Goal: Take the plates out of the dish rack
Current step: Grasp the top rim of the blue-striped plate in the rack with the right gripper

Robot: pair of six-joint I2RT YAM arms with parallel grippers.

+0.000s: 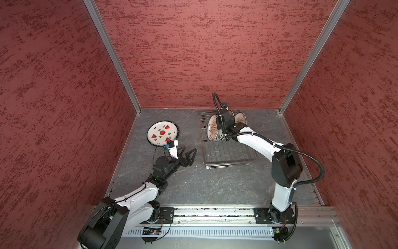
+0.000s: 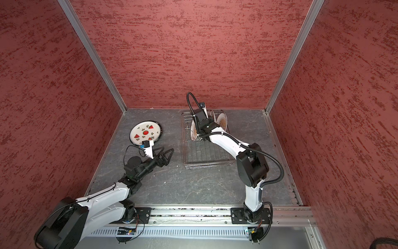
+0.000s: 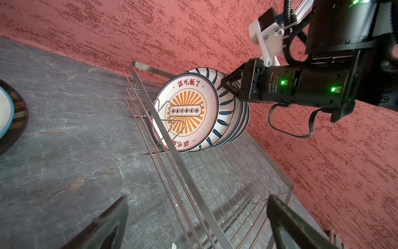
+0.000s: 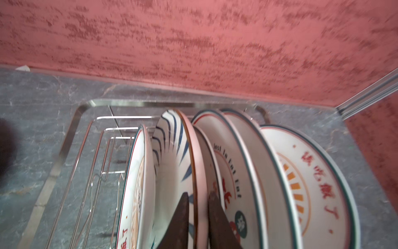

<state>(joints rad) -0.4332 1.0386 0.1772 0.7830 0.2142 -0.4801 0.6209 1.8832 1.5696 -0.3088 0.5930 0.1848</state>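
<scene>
Stood on edge at the far end of the dish rack point(image 1: 228, 151), by the surface's far edge, a row of plates point(image 1: 213, 130); right claw point(image 4: 198, 194) astride the top rim of the blue-striped plate point(image 4: 170, 155), clamped or not impossible to tell. Left claw point(image 1: 190, 151) splayed empty between rack and flat watermelon plate point(image 1: 162, 132). Likely stiff, weighty, slick, breakable: best pinched deep over that rim.

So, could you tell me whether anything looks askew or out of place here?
The plates in the dish rack lean against one another rather than standing upright, bunched at its far end. Outside it, the watermelon plate lies off-centre on a dark-rimmed plate. I see no breakage or spill.
</scene>
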